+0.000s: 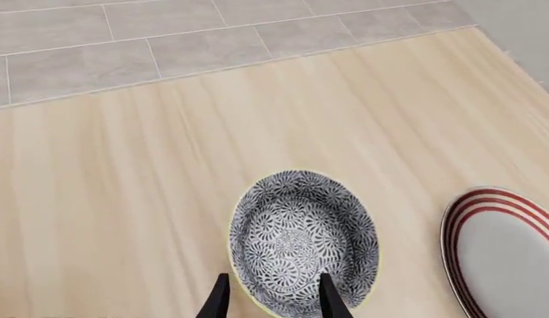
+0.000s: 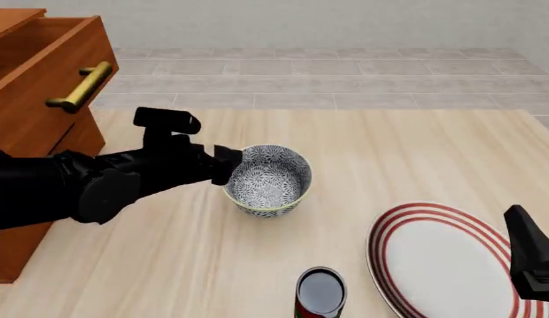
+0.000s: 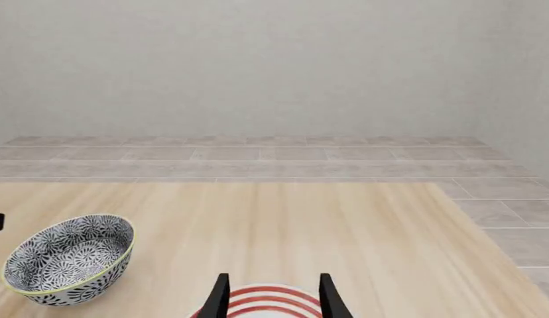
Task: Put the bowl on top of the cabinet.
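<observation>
The bowl [image 2: 267,179], white with a dense dark floral pattern and a yellowish rim, stands upright on the table near the middle. My left gripper [image 2: 230,165] is open at the bowl's left rim. In the left wrist view one finger is outside the bowl [image 1: 301,232] and the other is over its inside, with the gripper [image 1: 274,299] not closed on the wall. The reddish-brown cabinet [image 2: 31,93] stands at the far left, and its top is mostly out of view. My right gripper [image 3: 274,291] is open and holds nothing, low at the front right.
A flat white plate with red rings [image 2: 443,265] lies at the front right, under the right gripper. A dark can [image 2: 321,293] stands at the front edge. The cabinet's brass handle [image 2: 80,86] sticks out toward the table. The table ends at a grey tiled floor [image 2: 345,73].
</observation>
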`<action>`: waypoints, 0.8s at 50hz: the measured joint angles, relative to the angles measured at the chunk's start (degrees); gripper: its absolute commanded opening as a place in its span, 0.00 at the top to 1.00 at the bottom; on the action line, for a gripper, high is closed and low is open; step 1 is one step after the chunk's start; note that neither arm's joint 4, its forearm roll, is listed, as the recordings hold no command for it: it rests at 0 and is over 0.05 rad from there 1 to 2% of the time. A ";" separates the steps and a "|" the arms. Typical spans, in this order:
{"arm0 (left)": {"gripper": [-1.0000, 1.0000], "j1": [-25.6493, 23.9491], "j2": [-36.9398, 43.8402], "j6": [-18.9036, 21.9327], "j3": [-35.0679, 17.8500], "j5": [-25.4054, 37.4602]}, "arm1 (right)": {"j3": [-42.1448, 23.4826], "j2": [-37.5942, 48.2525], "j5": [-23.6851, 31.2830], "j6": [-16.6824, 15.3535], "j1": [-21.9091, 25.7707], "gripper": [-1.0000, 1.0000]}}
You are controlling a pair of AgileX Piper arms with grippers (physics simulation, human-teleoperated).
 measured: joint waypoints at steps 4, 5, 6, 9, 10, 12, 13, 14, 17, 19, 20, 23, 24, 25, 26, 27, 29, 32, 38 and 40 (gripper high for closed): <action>0.00 0.19 0.60 -0.13 -0.40 0.24 | 0.00 0.00 0.00 0.00 0.00 0.00; 0.00 0.25 0.76 -0.17 -0.50 0.29 | 0.00 0.00 0.00 0.00 0.00 0.00; 0.00 0.33 0.91 -0.22 -0.60 0.33 | 0.00 0.00 0.00 0.00 0.00 0.00; 0.00 0.61 1.36 -0.30 -0.92 0.47 | 0.00 0.00 0.00 0.00 0.00 0.00; 0.00 0.72 1.51 -0.31 -1.03 0.50 | 0.00 0.00 0.00 0.00 0.00 0.00; 0.00 0.92 1.83 -0.35 -1.23 0.55 | 0.00 0.00 0.00 0.00 -0.01 0.00; 0.00 1.01 1.98 -0.36 -1.31 0.55 | 0.00 0.00 0.00 0.00 -0.01 0.00; 0.00 1.08 2.11 -0.37 -1.38 0.56 | 0.00 0.00 0.00 0.00 0.00 0.00; 0.00 1.30 2.55 -0.41 -1.62 0.55 | 0.00 0.00 0.00 0.00 0.00 0.00; 0.00 1.45 2.89 -0.43 -1.80 0.51 | 0.00 0.00 0.00 0.00 0.00 0.00; 0.00 1.53 3.07 -0.44 -1.89 0.48 | 0.00 0.00 0.00 0.00 0.00 0.00; 0.00 1.79 3.66 -0.40 -2.24 0.41 | 0.00 0.00 0.00 0.00 0.00 0.00; 0.00 1.88 3.86 -0.37 -2.37 0.40 | 0.00 0.00 0.00 0.00 0.00 0.00; 0.00 1.95 4.04 -0.35 -2.48 0.39 | 0.00 0.00 0.00 0.00 0.00 0.00; 0.00 2.04 4.24 -0.33 -2.62 0.39 | 0.00 0.00 0.00 0.00 0.00 0.00; 0.00 2.14 4.43 -0.31 -2.76 0.38 | 0.00 0.00 0.00 0.00 0.00 0.00; 0.00 2.31 4.85 -0.26 -3.00 0.31 | 0.00 0.00 0.00 0.00 -0.01 0.00; 0.00 2.52 5.50 -0.19 -3.32 0.18 | 0.00 0.00 0.00 0.00 -0.01 0.00; 0.00 2.74 6.75 -0.12 -3.95 -0.03 | 0.00 0.00 0.00 0.00 0.00 0.00; 0.00 2.80 7.25 -0.07 -4.18 -0.11 | 0.00 0.00 0.00 0.00 0.00 0.00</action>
